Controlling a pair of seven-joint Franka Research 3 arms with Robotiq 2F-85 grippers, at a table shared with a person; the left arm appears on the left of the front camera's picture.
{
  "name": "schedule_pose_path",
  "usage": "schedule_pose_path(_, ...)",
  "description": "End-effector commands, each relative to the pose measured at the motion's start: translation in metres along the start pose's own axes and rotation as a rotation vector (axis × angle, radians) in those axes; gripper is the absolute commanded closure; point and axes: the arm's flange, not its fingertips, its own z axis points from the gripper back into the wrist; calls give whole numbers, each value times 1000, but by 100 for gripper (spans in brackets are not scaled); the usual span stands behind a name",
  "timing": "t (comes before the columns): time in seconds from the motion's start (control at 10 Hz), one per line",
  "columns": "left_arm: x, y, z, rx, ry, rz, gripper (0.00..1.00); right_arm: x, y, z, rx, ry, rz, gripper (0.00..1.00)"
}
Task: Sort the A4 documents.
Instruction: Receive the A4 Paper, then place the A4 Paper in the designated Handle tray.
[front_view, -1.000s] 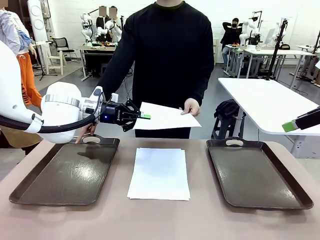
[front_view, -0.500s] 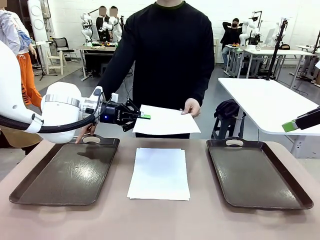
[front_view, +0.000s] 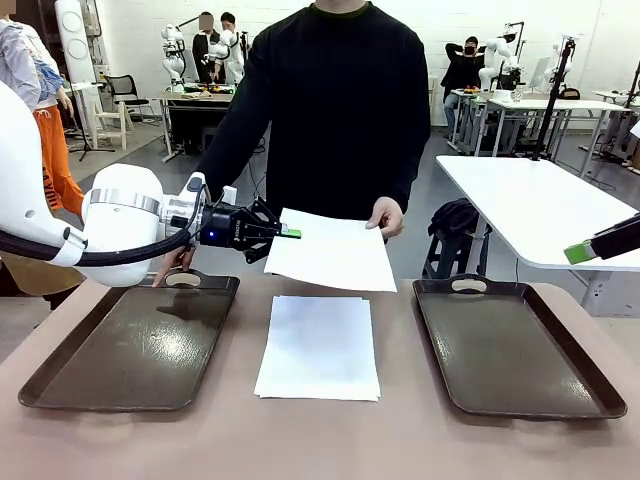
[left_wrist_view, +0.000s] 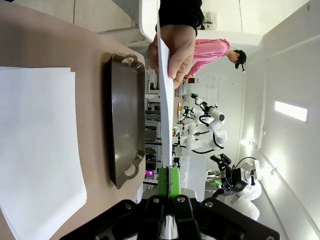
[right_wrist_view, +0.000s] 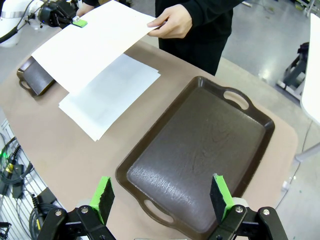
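A thin white A4 sheet (front_view: 330, 255) sags in mid-air above the stack of sheets (front_view: 320, 345), which lies between the left tray (front_view: 130, 345) and right tray (front_view: 515, 345). The left gripper (front_view: 291, 233) is clamped on one corner and the person's hand (front_view: 385, 213) holds the other, so this looks like a handover. Next the hand must let go before the sheet travels to a tray. The right gripper (right_wrist_view: 162, 197) hangs with its jaws apart.

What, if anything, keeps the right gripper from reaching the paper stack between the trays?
Probably nothing, so yes: the right gripper is open, the stack lies uncovered, and the held sheet hangs above its far end.
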Motion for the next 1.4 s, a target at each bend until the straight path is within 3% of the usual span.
schedule_pose_path(0.0, 0, 0, 0, 0, 0, 2, 100, 0, 0, -1, 1, 1, -7, 0)
schedule_pose_path(1.1, 0, 0, 0, 0, 0, 0, 99, 0, 0, -1, 1, 1, -7, 0)
schedule_pose_path(1.3, -12, -26, 19, 50, 69, -91, 99, 0, 0, -1, 1, 1, -7, 0)
